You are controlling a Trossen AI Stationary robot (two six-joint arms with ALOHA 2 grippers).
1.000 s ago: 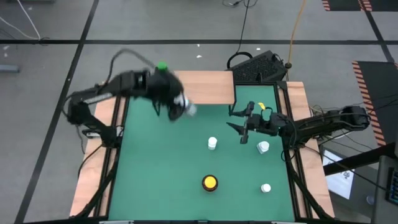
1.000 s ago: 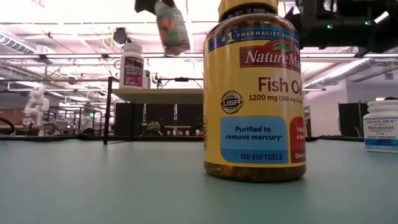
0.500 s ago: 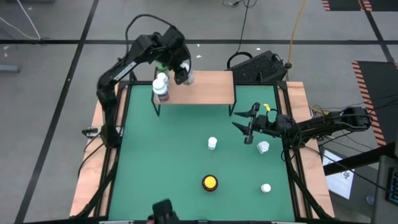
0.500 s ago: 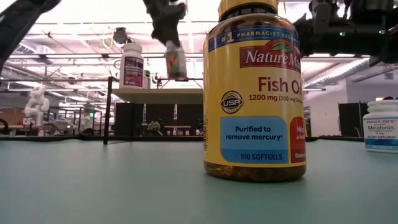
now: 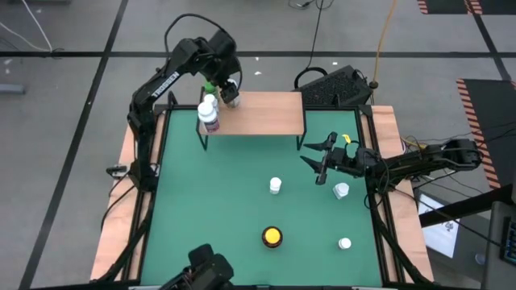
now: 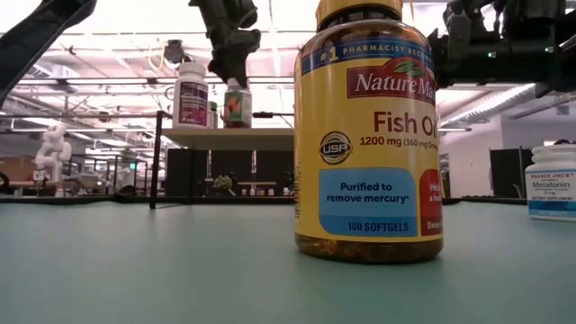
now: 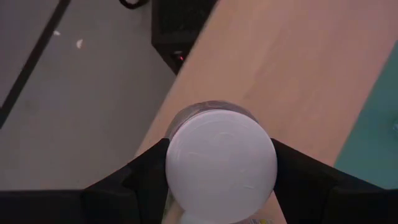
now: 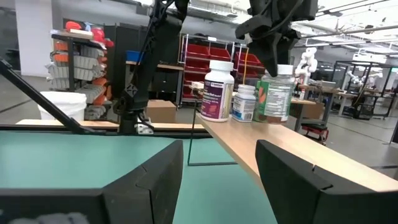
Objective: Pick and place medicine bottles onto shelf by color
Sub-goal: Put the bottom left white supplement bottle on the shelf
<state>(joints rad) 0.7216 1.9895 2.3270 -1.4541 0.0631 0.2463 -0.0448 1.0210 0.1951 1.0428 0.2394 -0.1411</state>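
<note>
My left gripper is over the left end of the shelf, shut on a clear bottle with a white cap and a green and red label. That bottle stands upright on the board beside a white bottle with a purple label and a green-capped one. My right gripper hangs open over the table's right side, near a white bottle. The amber bottle with the yellow cap and two more white ones stand on the green mat. My left gripper pinches the bottle at its white cap between its two fingers, one on each side. The fingers come from above, pointing down. The bottle is upright, with its base on the shelf board.
The shelf's right half is bare wood. A black box lies behind the shelf. Light-wood strips run along both table sides. In the low view the amber bottle fills the front and a melatonin bottle stands to its right.
My left gripper has carried the bottle from above the mat toward the table's far edge, over the shelf's left end, then down. The bottle, tilted in the air a second ago, now stands upright on the board. My right gripper has stayed in place.
</note>
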